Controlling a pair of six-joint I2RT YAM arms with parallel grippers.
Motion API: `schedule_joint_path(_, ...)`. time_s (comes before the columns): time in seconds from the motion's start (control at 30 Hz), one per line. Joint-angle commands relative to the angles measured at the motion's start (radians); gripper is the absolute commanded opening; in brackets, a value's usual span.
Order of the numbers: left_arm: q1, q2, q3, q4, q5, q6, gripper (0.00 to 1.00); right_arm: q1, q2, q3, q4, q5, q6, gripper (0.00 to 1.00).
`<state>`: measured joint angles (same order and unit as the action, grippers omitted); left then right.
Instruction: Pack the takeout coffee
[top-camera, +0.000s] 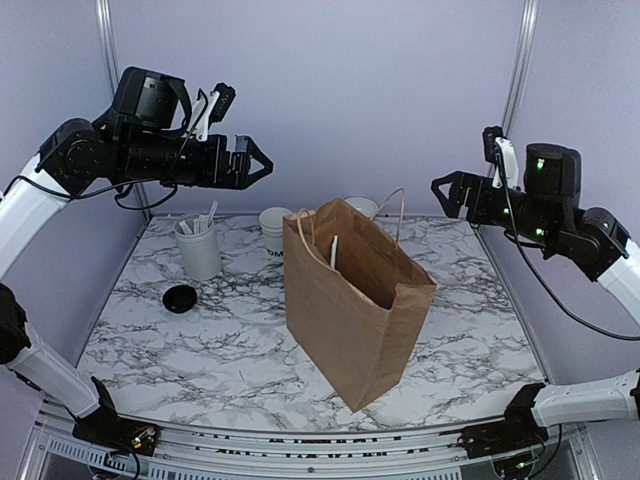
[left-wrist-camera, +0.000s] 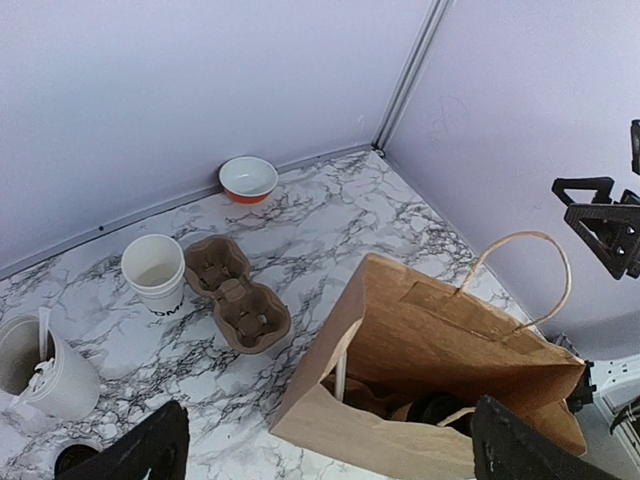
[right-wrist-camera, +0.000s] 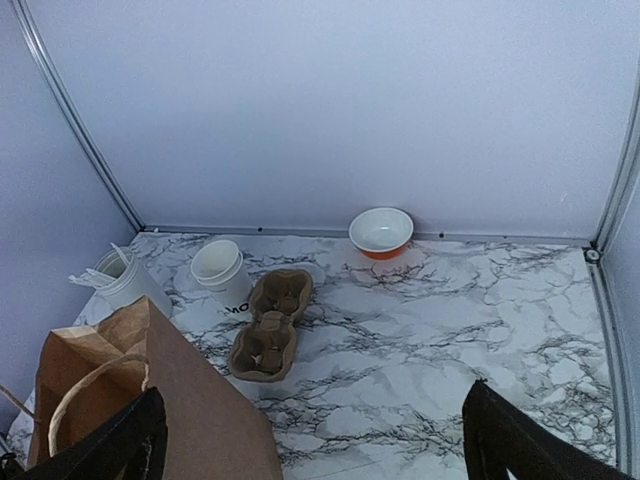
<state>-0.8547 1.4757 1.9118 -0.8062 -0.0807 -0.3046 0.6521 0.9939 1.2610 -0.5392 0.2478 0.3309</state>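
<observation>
The brown paper bag (top-camera: 355, 300) stands open in the middle of the table. Deep inside it, in the left wrist view, the takeout coffee (left-wrist-camera: 439, 406) shows only as a round black lid; its white body is hidden by the bag wall. A thin white stick (left-wrist-camera: 341, 372) leans inside the bag's left corner. My left gripper (top-camera: 255, 160) hangs high above the bag's left side, open and holding nothing (left-wrist-camera: 330, 455). Off to the right, my right gripper (top-camera: 450, 190) is also raised, open and empty (right-wrist-camera: 310, 450).
A lidless white cup (top-camera: 275, 232), a taller white utensil holder (top-camera: 198, 245) and a loose black lid (top-camera: 180, 297) sit left of the bag. A brown pulp cup carrier (right-wrist-camera: 270, 325) and an orange-and-white bowl (right-wrist-camera: 381, 232) lie behind it, near the back wall.
</observation>
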Motion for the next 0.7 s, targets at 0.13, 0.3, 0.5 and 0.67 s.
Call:
schedule_joint_path(0.13, 0.016, -0.141, -0.206, 0.123, -0.251, -0.069, 0.99, -0.027, -0.019, -0.112, 0.103, 0.159, -0.069, 1.00)
schedule_joint_path(0.3, 0.062, -0.226, -0.375, 0.188, -0.300, -0.110, 0.99, -0.163, -0.049, -0.266, 0.211, 0.097, -0.068, 1.00)
schedule_joint_path(0.5, 0.164, -0.339, -0.635, 0.298, -0.269, -0.185, 0.99, -0.374, -0.118, -0.533, 0.450, 0.029, -0.096, 1.00)
schedule_joint_path(0.67, 0.227, -0.441, -0.863, 0.446, -0.291, -0.209, 0.99, -0.527, -0.159, -0.806, 0.739, 0.040, -0.136, 0.99)
